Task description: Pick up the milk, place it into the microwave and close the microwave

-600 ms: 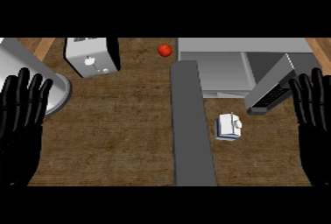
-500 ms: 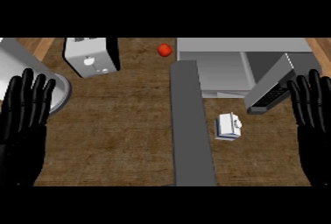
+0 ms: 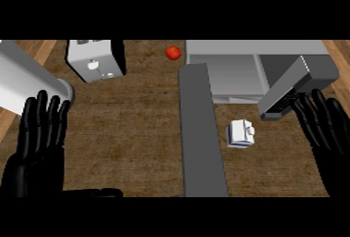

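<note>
My left hand (image 3: pixel 42 143) is sitting at the left edge, fingers straight up, holding nothing. Up top there's a toaster (image 3: pixel 94 60), then a red tomato (image 3: pixel 173 52) further along on the worktop (image 3: pixel 130 134). A grey strip (image 3: pixel 202 134) runs down the middle. The milk (image 3: pixel 240 134) stands just right of it, below the open microwave (image 3: pixel 246 69), whose door (image 3: pixel 290 90) swings out. My right hand (image 3: pixel 327 127) is at the right edge, open too, not touching the milk.
</note>
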